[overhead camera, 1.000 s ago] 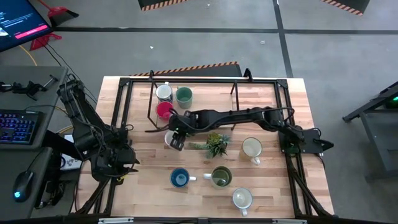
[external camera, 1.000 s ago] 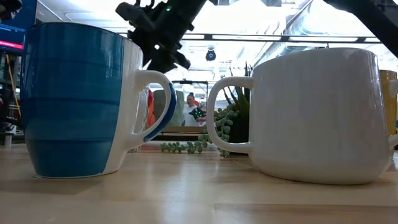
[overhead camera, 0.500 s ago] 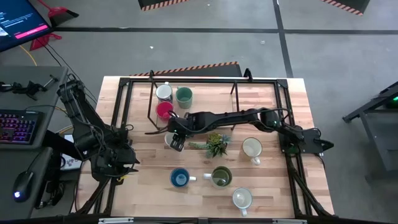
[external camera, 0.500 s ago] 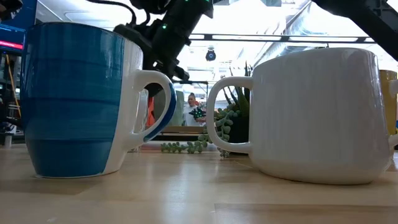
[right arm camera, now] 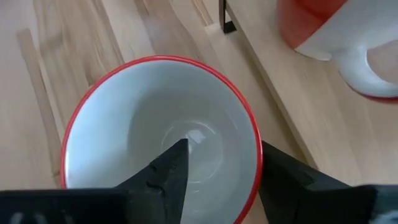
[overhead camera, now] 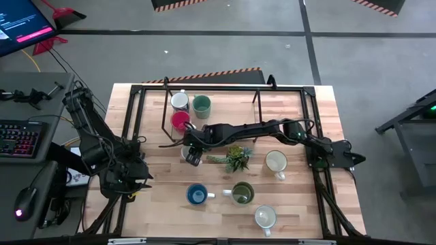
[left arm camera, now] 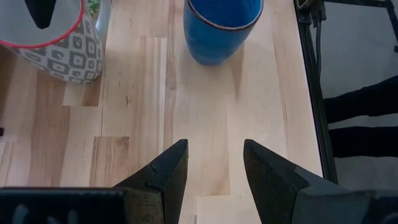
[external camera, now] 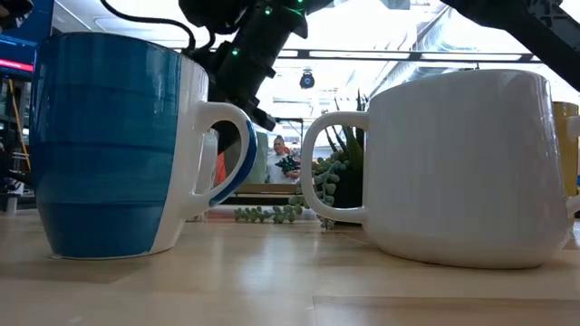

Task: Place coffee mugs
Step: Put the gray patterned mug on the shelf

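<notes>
1. My right pincer (right arm camera: 214,171) hangs spread right over the red-rimmed mug (right arm camera: 160,134), its fingers pointing down into the white bowl and pinching nothing.
2. That mug stands just beside the plant (overhead camera: 236,158).
3. My left pincer (left arm camera: 211,171), also spread and empty, waits farther from the plant, so the right arm is nearer.

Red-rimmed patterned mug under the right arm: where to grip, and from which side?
Probably the rim wall, from straight above, one finger inside, one outside. The red-rimmed mug stands upright, mouth open and empty; its handle shows in part. The right tool is open above it, straddling that wall. The left tool waits open, facing the blue mug.
</notes>
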Robot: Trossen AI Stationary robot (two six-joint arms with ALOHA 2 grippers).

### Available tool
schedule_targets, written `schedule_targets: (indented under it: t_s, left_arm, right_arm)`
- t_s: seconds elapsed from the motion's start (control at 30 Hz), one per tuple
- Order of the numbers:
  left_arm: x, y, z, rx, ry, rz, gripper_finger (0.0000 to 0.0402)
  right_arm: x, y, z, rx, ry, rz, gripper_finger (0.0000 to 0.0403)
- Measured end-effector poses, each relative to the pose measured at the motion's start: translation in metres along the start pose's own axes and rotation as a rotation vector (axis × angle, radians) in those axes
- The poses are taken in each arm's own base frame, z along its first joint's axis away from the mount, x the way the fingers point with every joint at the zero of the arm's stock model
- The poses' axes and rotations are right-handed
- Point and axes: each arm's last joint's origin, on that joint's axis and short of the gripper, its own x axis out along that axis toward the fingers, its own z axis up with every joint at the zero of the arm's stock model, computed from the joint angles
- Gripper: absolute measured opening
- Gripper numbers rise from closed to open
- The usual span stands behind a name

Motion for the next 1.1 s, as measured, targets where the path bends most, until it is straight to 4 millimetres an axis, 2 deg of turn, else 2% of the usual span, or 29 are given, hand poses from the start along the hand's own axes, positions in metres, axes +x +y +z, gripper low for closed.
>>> schedule_targets:
  t_s: [0.17, 0.37, 0.6, 0.67, 0.8, 0.93, 1.1]
  left_arm:
    - [0.000, 0.000, 0.000, 0.001, 0.000, 0.000, 0.0147]
    - [0.000, 0.000, 0.000, 0.001, 0.000, 0.000, 0.0147]
    - [0.000, 0.000, 0.000, 0.001, -0.001, 0.001, 0.0147]
    - [0.000, 0.000, 0.000, 0.002, 0.000, 0.001, 0.0147]
    - [0.000, 0.000, 0.000, 0.002, 0.000, 0.002, 0.0147]
    - [0.000, 0.000, 0.000, 0.002, 0.000, 0.002, 0.0147]
    - [0.000, 0.000, 0.000, 0.004, 0.001, 0.002, 0.0147]
  right_arm:
    - [0.000, 0.000, 0.000, 0.042, 0.002, 0.007, 0.0103]
    - [0.000, 0.003, 0.000, 0.077, 0.000, 0.034, 0.0013]
    - [-0.001, 0.009, 0.004, 0.088, -0.057, 0.059, 0.0004]
    - [-0.006, 0.012, 0.008, 0.095, -0.072, 0.077, 0.0003]
    - [-0.032, 0.024, 0.024, 0.080, -0.146, 0.105, 0.0002]
    - [-0.072, 0.036, 0.036, 0.041, -0.225, 0.085, 0.0001]
    - [-0.134, 0.028, 0.033, 0.057, -0.289, -0.035, 0.0001]
